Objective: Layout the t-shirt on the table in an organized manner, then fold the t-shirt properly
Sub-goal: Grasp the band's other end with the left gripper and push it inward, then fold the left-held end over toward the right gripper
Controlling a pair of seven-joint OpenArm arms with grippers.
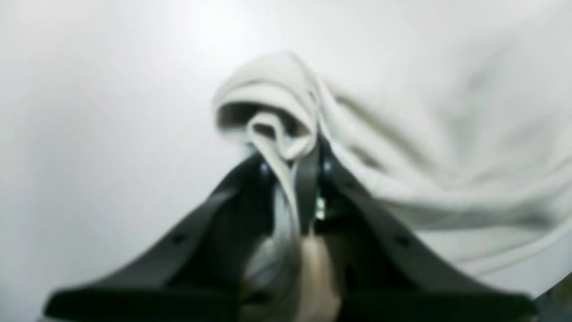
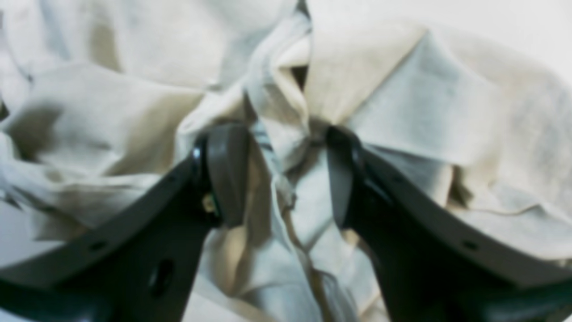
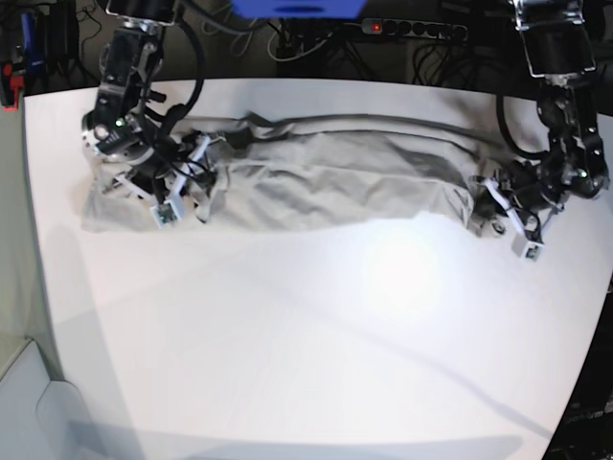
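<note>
A: Left wrist?
B: left gripper (image 1: 292, 167) clamped on a rolled edge of the t-shirt (image 1: 402, 147), white table (image 1: 111, 112) behind.
A: Right wrist?
B: right gripper (image 2: 286, 174) jaws apart, crumpled cloth bunched between them.
A: Base?
B: Shirt stretched in a long wrinkled band across the far table, one gripper at each end.

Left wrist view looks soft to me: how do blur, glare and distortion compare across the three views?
Left wrist view: blurred throughout, the t-shirt smeared, bright glare on the table above the left gripper. Right wrist view: mildly soft, evenly lit, cloth filling the frame around the right gripper. Base view: sharpest, wide-angle bending of the table edges, one bright hotspot in front of the shirt.
</note>
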